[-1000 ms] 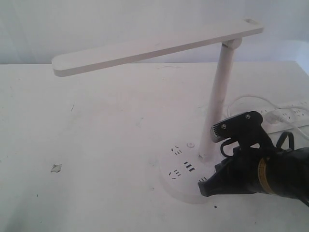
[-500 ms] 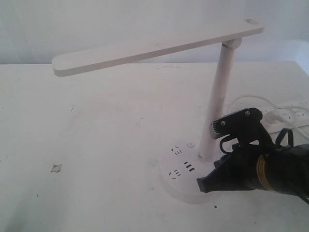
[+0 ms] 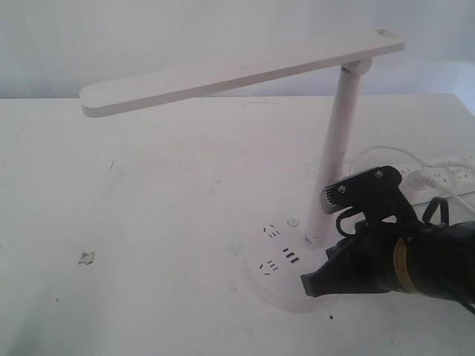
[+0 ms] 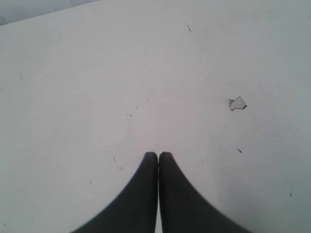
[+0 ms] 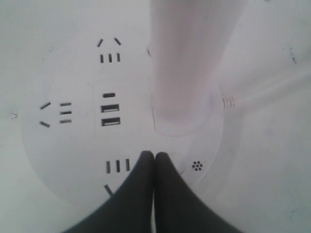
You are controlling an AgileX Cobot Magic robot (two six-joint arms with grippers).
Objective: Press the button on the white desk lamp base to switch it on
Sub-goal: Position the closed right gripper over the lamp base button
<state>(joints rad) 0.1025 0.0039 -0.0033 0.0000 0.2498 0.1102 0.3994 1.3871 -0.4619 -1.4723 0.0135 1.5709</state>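
- The white desk lamp (image 3: pixel 237 74) stands on the white bench (image 3: pixel 148 185), in the right half of the exterior view. Its long flat bar head reaches from the upper right towards the upper left of the frame.
- The white desk lamp base (image 3: pixel 271 248) sits in the lower right of centre. The slanted pole (image 3: pixel 338 141) rises from it up to the head.
- On the base's top, outlet slots and dark USB ports (image 3: pixel 291 259) show. A small round button (image 3: pixel 292 222) lies on the upper edge of the disc, left of the pole's foot.
- The right claw (image 3: pixel 308 283) comes in from the lower right edge of the frame. Its black tip is over the lower right part of the base.
- In the right wrist view the right claw (image 5: pixel 154 154) has its two fingers pressed together, with nothing between them.
- Its tip is over the base (image 5: pixel 73 145), near the pole (image 5: pixel 189 58) and just beside a small ring (image 5: pixel 181 167) and a cluster of tiny holes (image 5: pixel 197 165).
- Whether the tip touches the base cannot be told.
- The left claw (image 4: pixel 158 154) is likewise closed and empty, over bare bench (image 4: pixel 73 73), with a small grey chip (image 4: pixel 237 103) near it.
- A long white power strip (image 3: pixel 445 174) lies at the right edge of the exterior view, behind the arm.
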